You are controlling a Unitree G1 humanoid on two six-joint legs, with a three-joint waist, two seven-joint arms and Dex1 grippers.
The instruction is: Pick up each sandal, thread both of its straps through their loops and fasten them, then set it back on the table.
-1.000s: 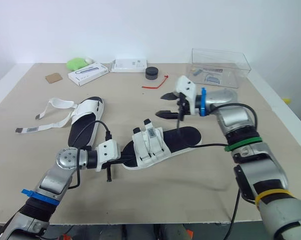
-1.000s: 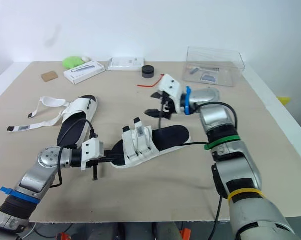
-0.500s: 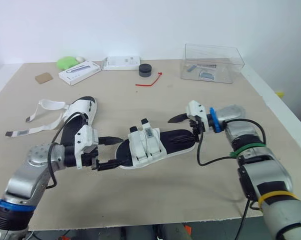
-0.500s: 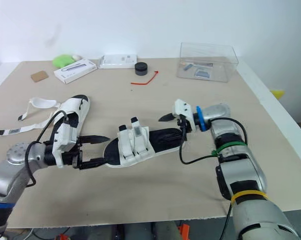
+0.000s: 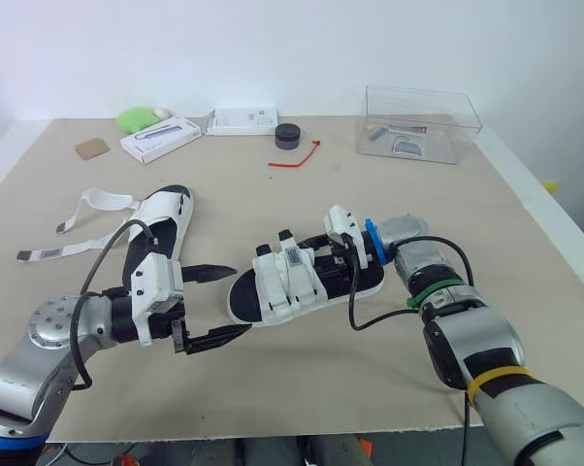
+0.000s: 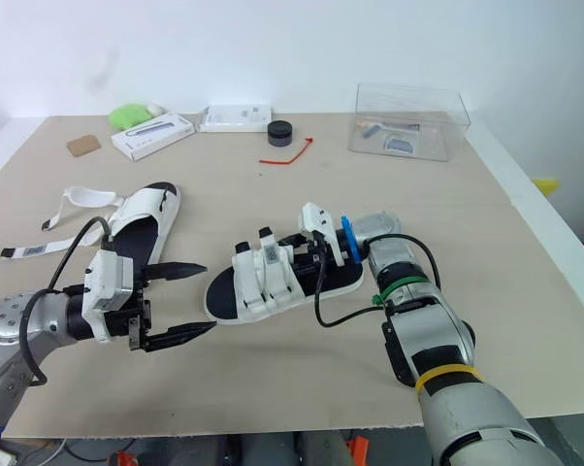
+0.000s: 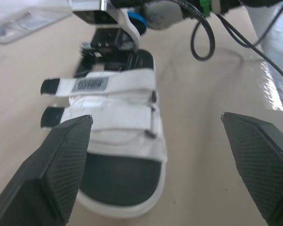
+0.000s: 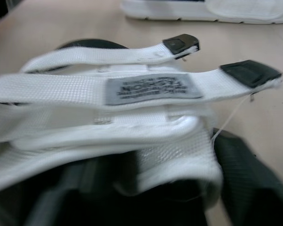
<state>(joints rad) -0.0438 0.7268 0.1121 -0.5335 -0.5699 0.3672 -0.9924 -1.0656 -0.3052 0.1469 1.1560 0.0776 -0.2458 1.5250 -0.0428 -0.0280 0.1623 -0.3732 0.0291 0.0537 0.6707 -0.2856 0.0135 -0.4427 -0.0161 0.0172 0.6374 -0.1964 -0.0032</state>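
Left claw (image 5: pixel 241 301): spread wide, poised by toe of fastened sandal (image 5: pixel 292 282) near bench (image 5: pixel 370 359) middle, likely for pickup. Right claw (image 5: pixel 340 254): over heel, fingers at rear of straps, seemingly steadying; grip indiscernible.

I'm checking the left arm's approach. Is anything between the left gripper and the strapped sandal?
Nothing visible. The left gripper is open and faces one end of the sandal, with just bare table between them. The right gripper is over the sandal's other end, not in between.
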